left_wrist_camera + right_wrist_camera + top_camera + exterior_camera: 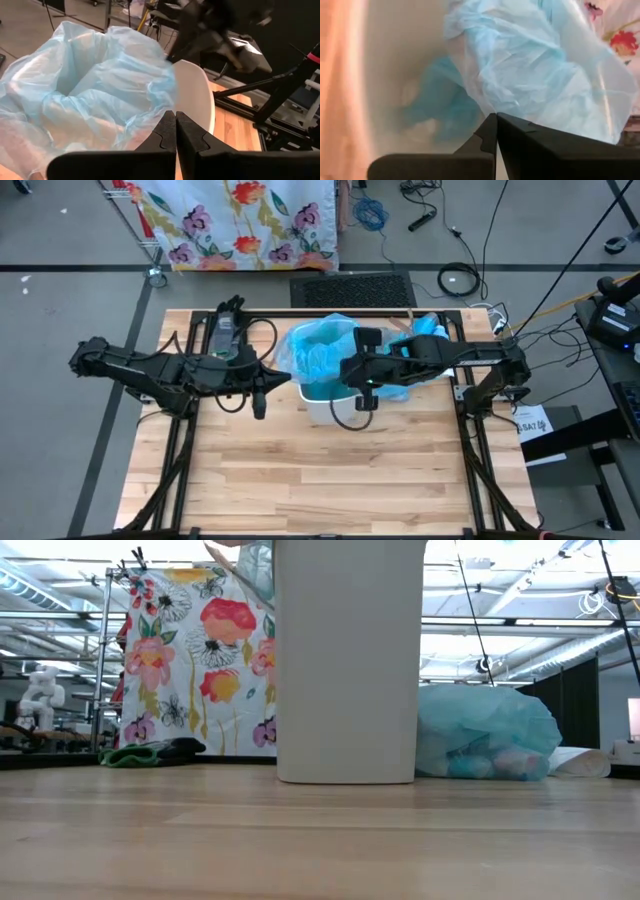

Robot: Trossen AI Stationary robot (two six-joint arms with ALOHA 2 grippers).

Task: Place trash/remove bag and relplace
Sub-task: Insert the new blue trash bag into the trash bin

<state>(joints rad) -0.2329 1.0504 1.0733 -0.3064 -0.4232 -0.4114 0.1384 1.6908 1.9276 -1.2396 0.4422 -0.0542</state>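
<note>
A white bin (322, 410) (345, 660) stands upright mid-table. A light-blue bag (318, 350) (90, 85) bulges out of its mouth, crumpled, and part of it hangs down inside the bin (440, 107). My left gripper (291, 377) (176, 131) is at the bin's left rim. My right gripper (347, 372) (496, 131) is above the bin's right side, slanting down into it. Each is shut where the plastic meets its tips. A second, full blue bag (428, 327) (485, 735) rests on the table at the far right; pale lumps show through it. No loose trash shows. My left gripper has its two fingers shut on the bag's edge (156, 119) at the bin's left rim, coming nearly level from the table's left. One layer or several, I cannot tell. The plastic billows slack above the bin's rim (197, 95). My right gripper has the bag's plastic (487, 111) between its shut fingertips, slanting down from the table's right over the bin's mouth. Edge or fold, I cannot tell. The plastic rises crumpled and slack beyond the fingers, over the bin's inner wall (405, 60).
A pale roll (580, 761) lies beside the full bag at the far right. A floral cloth (240, 220) hangs on a rack beyond the far edge. The table's near half (330, 480) is bare wood.
</note>
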